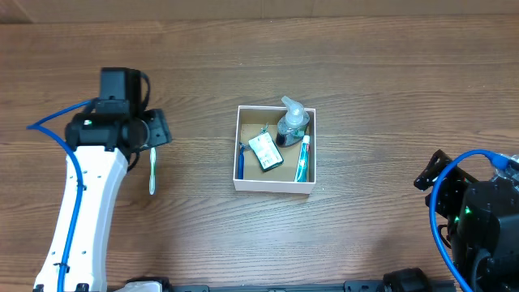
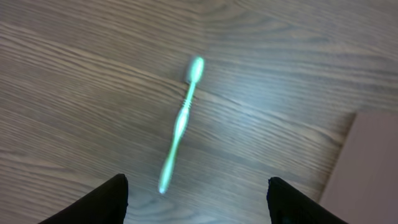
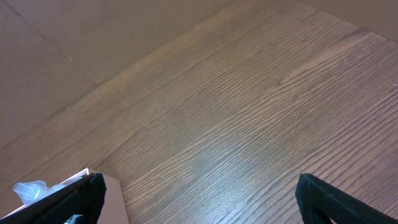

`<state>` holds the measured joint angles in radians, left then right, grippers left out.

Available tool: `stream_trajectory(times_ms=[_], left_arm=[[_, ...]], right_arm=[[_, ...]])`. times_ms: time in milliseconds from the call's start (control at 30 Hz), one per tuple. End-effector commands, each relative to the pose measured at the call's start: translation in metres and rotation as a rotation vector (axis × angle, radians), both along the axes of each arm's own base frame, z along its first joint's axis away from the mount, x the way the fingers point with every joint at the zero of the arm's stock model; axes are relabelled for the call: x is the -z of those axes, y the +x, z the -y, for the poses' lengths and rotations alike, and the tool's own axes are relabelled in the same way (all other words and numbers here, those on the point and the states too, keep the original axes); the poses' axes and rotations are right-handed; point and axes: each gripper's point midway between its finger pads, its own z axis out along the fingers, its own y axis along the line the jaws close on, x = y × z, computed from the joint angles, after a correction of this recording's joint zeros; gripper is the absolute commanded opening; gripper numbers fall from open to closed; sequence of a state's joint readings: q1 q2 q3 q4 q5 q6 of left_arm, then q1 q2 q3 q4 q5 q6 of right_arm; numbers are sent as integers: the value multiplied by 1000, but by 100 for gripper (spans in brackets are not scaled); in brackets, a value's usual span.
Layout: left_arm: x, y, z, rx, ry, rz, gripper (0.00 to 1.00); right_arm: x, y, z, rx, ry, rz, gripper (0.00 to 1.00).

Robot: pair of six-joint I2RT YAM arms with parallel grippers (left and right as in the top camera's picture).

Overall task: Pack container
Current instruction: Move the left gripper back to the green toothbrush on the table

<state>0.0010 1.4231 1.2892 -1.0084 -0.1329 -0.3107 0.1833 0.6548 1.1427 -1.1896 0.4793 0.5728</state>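
The container (image 1: pixel 273 186) is a square white-walled box with a brown inside, at the table's middle. In it lie a clear pump bottle (image 1: pixel 291 122), a small packet (image 1: pixel 265 152), a toothpaste tube (image 1: pixel 303 158) and a blue item (image 1: pixel 240 162). A green toothbrush (image 1: pixel 152 169) lies on the table left of the box, and shows in the left wrist view (image 2: pixel 180 122). My left gripper (image 2: pixel 196 202) is open and empty, hovering above the toothbrush head end. My right gripper (image 3: pixel 199 199) is open and empty, far right of the box, whose corner shows in the right wrist view (image 3: pixel 112 190).
The table is brown wood grain. The left arm (image 1: pixel 85 203) runs up the left side with a blue cable. The right arm base (image 1: pixel 478 215) sits at the lower right corner. The box wall shows at the right edge of the left wrist view (image 2: pixel 367 168).
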Motion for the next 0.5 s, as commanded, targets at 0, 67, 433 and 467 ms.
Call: stream_trajectory(times_ms=[0, 67, 433, 467], left_arm=[[10, 4, -12, 14, 23, -21, 70], [22, 4, -13, 28, 29, -43, 70], [100, 7, -12, 75, 34, -90, 70], [105, 7, -12, 75, 33, -88, 70]], right_arm=[[-7, -1, 4, 20, -3, 24, 100], [-7, -1, 4, 20, -3, 24, 100], [-7, -1, 4, 20, -3, 24, 100], [-7, -1, 4, 20, -3, 24, 100]])
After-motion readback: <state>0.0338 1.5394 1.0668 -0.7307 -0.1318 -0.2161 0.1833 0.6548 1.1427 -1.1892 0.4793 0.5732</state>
